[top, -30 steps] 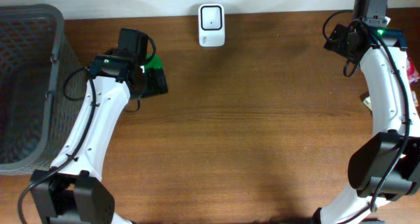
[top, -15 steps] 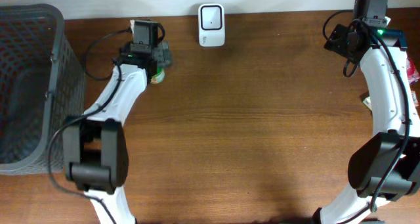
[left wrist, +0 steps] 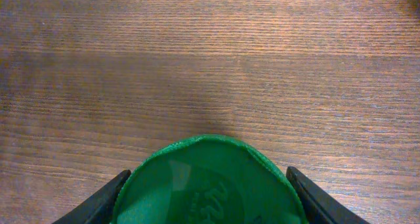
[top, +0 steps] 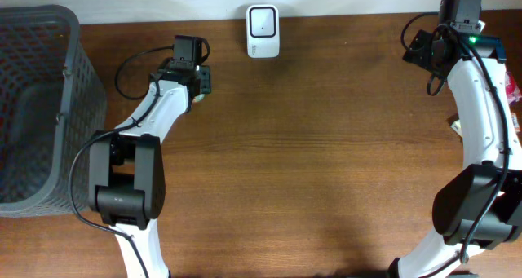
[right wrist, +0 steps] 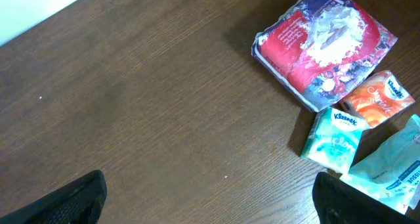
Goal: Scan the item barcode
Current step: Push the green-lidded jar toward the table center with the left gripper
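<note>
Arm and cable cover most of the left hand from overhead, just left of the white box-shaped scanner on the brown wooden table; its load barely shows. Left wrist: both dark fingers grip a glossy green round-edged item, its bottom cut off. Right wrist: right hand spread wide, empty, above the table; tissue packets lie nearby, one cropped.

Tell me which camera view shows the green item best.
The left wrist view: the green item fills the lower frame, between the fingers of the left gripper. In the overhead view, the arm hides nearly all of it. The right wrist view does not show it.
</note>
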Tool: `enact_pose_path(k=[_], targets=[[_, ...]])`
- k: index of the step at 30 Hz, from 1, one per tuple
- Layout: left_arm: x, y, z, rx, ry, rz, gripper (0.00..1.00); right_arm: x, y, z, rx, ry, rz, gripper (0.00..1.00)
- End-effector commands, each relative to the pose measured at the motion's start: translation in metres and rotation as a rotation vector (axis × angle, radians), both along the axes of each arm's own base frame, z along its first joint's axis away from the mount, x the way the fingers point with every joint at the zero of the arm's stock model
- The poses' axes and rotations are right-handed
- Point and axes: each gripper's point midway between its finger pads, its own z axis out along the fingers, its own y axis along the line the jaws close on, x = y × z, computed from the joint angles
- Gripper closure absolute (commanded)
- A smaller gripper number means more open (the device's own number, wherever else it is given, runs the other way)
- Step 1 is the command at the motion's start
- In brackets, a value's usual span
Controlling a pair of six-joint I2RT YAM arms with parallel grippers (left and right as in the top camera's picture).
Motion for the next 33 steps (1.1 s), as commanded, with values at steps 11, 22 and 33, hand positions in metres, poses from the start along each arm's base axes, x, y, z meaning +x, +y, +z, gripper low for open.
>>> enact_pose_path(k=[11,22,33], targets=[[-0.087,-0.238,0.071,-0.432,0.028,-0.593,0.55,0.001,-0.004,-0.006,-0.009,0.012,-0.02,0.01],[-0.112,-0.313,0.003,-0.277,0.031,-0.668,0.09,0.001,-0.004,-0.006,-0.009,0.012,-0.02,0.01],[-0.076,-0.133,0.136,-0.123,-0.084,-0.285,0.01,0.001,-0.004,-0.006,-0.009,0.012,-0.02,0.01]])
